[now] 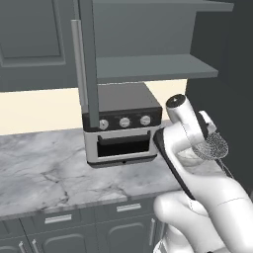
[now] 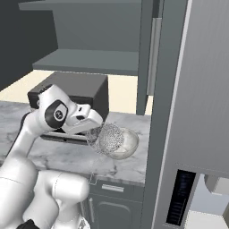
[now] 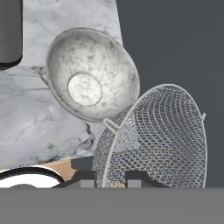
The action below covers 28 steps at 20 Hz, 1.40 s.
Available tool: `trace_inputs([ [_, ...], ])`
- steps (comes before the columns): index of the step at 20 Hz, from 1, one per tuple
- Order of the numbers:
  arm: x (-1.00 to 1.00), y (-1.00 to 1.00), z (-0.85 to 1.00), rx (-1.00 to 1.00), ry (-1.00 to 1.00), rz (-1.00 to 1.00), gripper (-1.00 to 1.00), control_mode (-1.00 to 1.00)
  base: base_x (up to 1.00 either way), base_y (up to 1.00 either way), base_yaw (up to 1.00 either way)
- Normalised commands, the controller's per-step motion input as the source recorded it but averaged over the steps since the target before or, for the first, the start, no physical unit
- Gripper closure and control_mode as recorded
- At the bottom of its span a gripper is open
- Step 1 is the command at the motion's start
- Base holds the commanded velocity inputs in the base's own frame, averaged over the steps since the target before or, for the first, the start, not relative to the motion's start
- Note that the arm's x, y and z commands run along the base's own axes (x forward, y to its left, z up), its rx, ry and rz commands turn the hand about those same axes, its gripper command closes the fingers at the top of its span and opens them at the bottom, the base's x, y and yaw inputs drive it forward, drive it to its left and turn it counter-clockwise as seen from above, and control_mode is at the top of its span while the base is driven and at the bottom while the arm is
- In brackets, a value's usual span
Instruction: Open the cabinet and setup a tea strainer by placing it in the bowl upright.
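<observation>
With the cabinet door open and gripper clamped on the wire-mesh tea strainer just above the marbled bowl right of the toaster oven, better to centre over the bowl, lower slowly, keep strainer upright.

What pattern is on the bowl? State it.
White-grey marbling on the bowl, clearest in the hand view.

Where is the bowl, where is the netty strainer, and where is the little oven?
bowl (image 3: pixel 87 74), hand view, on its inner wall above the flat bottom.
tea strainer (image 3: pixel 168 135), hand view, on the mesh basket.
toaster oven (image 1: pixel 123 101), left base view, on its dark top.
</observation>
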Motion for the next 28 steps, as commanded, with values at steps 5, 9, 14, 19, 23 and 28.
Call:
trace_inputs([
  [5,0.45,-0.14,-0.15,0.00,0.00,0.05,1.00,-1.00,0.00,0.00,0.00],
  [9,0.41,0.00,-0.12,0.00,0.00,0.08,1.00,-1.00,0.00,0.00,0.00],
  [14,0.34,0.00,-0.18,0.00,0.00,0.06,1.00,-1.00,0.00,0.00,0.00],
  [19,0.31,0.00,-0.34,0.00,0.00,0.06,1.00,-1.00,0.00,0.00,0.00],
  [23,0.21,0.00,-0.39,0.00,0.01,0.04,1.00,-1.00,0.00,0.00,0.00],
  [28,0.17,0.00,-0.42,0.00,0.01,0.03,1.00,-1.00,0.00,0.00,0.00],
])
